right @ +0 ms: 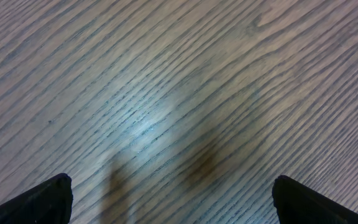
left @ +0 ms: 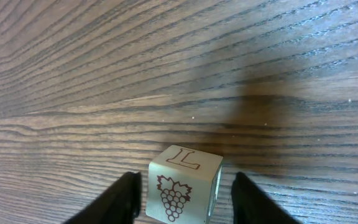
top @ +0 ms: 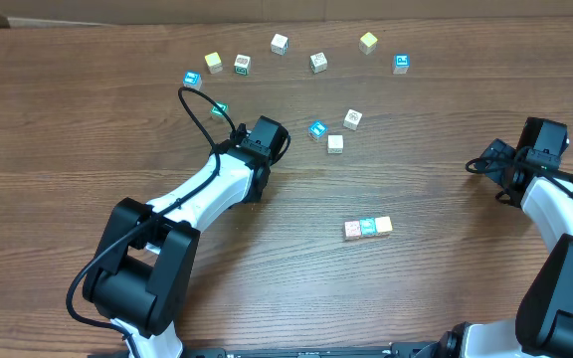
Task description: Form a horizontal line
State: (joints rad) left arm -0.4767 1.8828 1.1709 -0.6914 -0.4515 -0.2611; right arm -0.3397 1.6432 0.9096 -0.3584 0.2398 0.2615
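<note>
My left hand is apart around a cube that looks light and hard, so I'd pinch its flat sides softly, minding the row at four o'clock.

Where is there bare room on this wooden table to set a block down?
Bare: tabletop between the short row of three small wooden cubes and the right gripper. Crowded: loose wooden cubes scattered across the far side.

Wood table w/ loose cubes (3-cube row).
</note>
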